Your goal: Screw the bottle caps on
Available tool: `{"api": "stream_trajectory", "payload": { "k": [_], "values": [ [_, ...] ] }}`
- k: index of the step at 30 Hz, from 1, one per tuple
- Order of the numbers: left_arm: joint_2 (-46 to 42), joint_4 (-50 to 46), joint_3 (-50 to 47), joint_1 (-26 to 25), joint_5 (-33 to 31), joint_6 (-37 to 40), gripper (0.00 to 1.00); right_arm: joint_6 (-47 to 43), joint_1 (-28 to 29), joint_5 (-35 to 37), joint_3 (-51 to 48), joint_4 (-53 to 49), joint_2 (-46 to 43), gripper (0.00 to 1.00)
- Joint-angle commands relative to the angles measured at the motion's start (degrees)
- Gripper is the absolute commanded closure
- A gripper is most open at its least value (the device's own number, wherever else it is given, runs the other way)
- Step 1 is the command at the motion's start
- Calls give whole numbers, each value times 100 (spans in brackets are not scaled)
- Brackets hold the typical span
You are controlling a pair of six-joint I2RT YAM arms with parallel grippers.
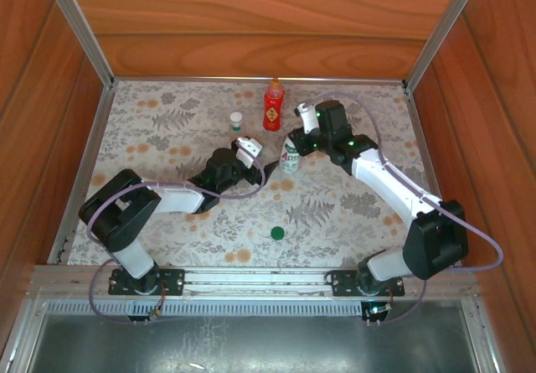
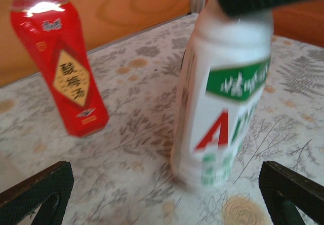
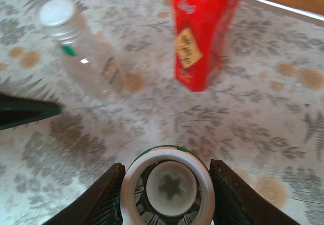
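So right now the right gripper is clenching the open neck of the white bottle from above. The bottle is standing upright, with its long axis pointing straight up. The left gripper is hanging with its fingers spread wide, gripping nothing, and that bottle is dead ahead between them. The green cap is lying on the robot's side of the white bottle, closer to the left arm I'd say, but that arm is probably going for the bottle.
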Motion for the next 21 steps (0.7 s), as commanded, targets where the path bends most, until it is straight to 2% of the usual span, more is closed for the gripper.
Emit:
{"api": "stream_trajectory", "payload": {
  "k": [1, 7, 14, 21],
  "values": [
    [345, 900, 156, -47, 623, -124, 3, 194, 309, 99, -238, 110, -198, 61],
    [774, 1378, 276, -41, 821, -195, 5, 142, 622, -22, -415, 52, -298, 61],
    [1062, 1539, 417, 33, 1441, -115, 16, -22, 665, -388, -419, -7, -319, 60],
    [1266, 1652, 489, 107, 1796, -191, 22, -267, 671, -514, -313, -269, -223, 60]
  ]
}}
